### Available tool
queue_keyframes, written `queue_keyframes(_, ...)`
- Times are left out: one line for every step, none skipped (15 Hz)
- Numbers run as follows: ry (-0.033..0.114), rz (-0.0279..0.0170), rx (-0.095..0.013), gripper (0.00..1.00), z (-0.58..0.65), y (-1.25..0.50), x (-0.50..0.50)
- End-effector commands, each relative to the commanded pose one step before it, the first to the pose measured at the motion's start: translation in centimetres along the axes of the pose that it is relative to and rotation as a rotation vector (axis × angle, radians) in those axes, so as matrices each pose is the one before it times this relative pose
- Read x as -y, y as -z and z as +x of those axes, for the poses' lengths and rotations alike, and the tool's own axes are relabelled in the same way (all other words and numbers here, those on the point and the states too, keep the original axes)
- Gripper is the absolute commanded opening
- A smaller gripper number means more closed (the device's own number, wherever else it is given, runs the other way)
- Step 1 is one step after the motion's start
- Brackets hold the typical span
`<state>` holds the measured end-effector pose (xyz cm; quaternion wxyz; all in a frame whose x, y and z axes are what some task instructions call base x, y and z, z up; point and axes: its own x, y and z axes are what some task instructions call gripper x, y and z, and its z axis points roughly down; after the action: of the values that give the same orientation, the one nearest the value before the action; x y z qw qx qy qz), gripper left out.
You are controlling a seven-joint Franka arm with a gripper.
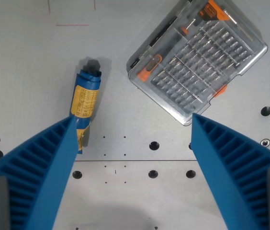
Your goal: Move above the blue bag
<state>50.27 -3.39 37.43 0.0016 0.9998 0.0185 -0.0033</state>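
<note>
The blue bag [85,98] is a rolled blue packet with a yellow label, lying on the grey table at the wrist view's left of centre. My gripper [134,125] is open and empty above the table, its two blue ribbed fingers spread wide. The left fingertip [70,125] overlaps the bag's lower end in the picture. The right fingertip [198,123] lies just below the corner of the clear case. The bag sits at the left side of the gap between the fingers.
A clear plastic screwdriver-bit case [197,57] with orange parts lies tilted at the upper right. The grey table [29,62] has several bolt holes along the bottom and the right side.
</note>
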Motion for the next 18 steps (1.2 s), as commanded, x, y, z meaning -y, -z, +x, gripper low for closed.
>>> queue_keyframes(-0.0006, 0.00007, -0.0028, 1.00, -0.026, 0.127, 0.003)
queue_keyframes(-0.0002, -0.00002, 0.0002, 1.00, 0.000, 0.000, 0.000)
queue_keyframes(0.0000, -0.00006, 0.0001, 1.00, -0.001, -0.004, 0.001)
queue_keyframes(-0.0008, -0.00003, -0.0004, 1.00, -0.004, -0.011, 0.004)
queue_keyframes(-0.0025, 0.00001, -0.0001, 1.00, -0.009, -0.022, 0.009)
queue_keyframes(-0.0032, 0.00020, 0.0005, 1.00, -0.015, -0.038, 0.015)
queue_keyframes(-0.0037, -0.00001, -0.0002, 1.00, -0.024, -0.060, 0.024)
queue_keyframes(-0.0057, 0.00016, -0.0002, 1.00, -0.034, -0.086, 0.034)
queue_keyframes(-0.0072, 0.00013, -0.0016, 1.00, -0.047, -0.115, 0.047)
queue_keyframes(-0.0081, -0.00023, -0.0035, 1.00, -0.060, -0.147, 0.062)
queue_keyframes(-0.0099, -0.00030, -0.0044, 1.00, -0.073, -0.179, 0.080)
queue_keyframes(-0.0097, -0.00078, -0.0046, 1.00, -0.085, -0.213, 0.098)
queue_keyframes(-0.0112, -0.00091, -0.0060, 1.00, -0.097, -0.249, 0.117)
queue_keyframes(-0.0112, -0.00116, -0.0062, 1.00, -0.113, -0.291, 0.134)
queue_keyframes(-0.0092, 0.00024, -0.0067, 1.00, -0.132, -0.337, 0.149)
queue_keyframes(-0.0116, 0.00037, -0.0065, 1.00, -0.153, -0.379, 0.156)
queue_keyframes(-0.0108, 0.00034, -0.0074, 1.00, -0.177, -0.415, 0.162)
queue_keyframes(-0.0119, 0.00128, -0.0080, 1.00, -0.201, -0.451, 0.170)
